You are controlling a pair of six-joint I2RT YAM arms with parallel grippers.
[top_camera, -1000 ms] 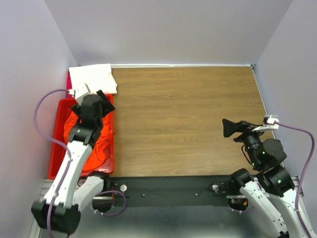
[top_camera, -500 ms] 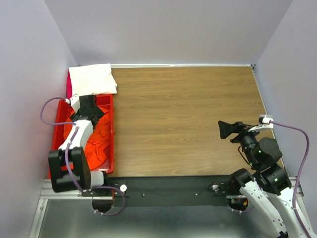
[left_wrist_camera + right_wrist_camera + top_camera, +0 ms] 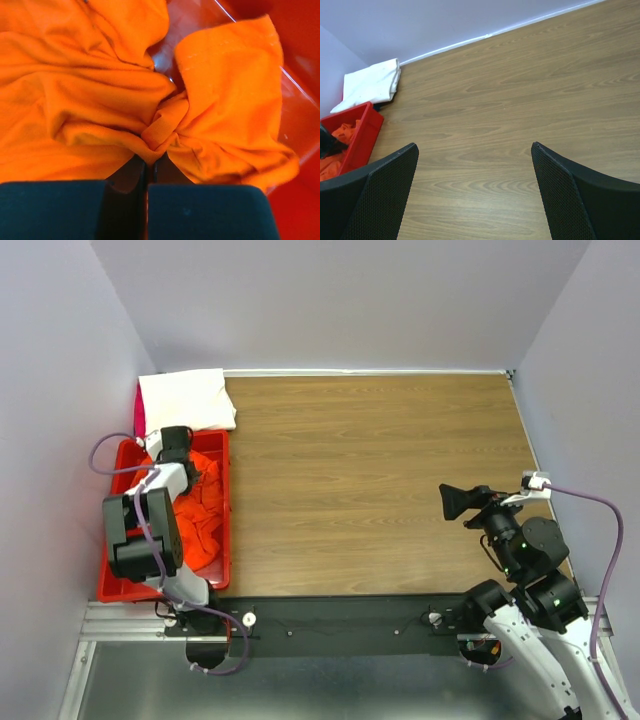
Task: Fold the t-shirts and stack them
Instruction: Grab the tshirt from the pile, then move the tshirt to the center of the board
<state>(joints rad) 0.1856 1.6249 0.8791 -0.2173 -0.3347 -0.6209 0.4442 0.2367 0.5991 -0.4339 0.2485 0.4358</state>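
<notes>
A crumpled orange-red t-shirt (image 3: 203, 512) lies in the red bin (image 3: 226, 562) at the table's left edge. My left gripper (image 3: 177, 452) reaches down into the bin near its far end. In the left wrist view that gripper (image 3: 149, 161) is shut on a bunched fold of the orange-red t-shirt (image 3: 100, 100). A folded white t-shirt (image 3: 185, 400) lies just behind the bin, with a pink sliver (image 3: 139, 406) at its left edge. My right gripper (image 3: 456, 502) hovers open over bare table at the right, nothing between its fingers (image 3: 380, 190).
The wooden table (image 3: 380, 480) stretches between the bin and the right arm. Walls close it in at the back and on both sides. The right wrist view shows the white t-shirt (image 3: 370, 82) and the bin (image 3: 364, 134) far off to its left.
My left arm has folded down into the bin, and its gripper has gone from open to shut on the orange-red t-shirt. The right gripper has shifted slightly left.
</notes>
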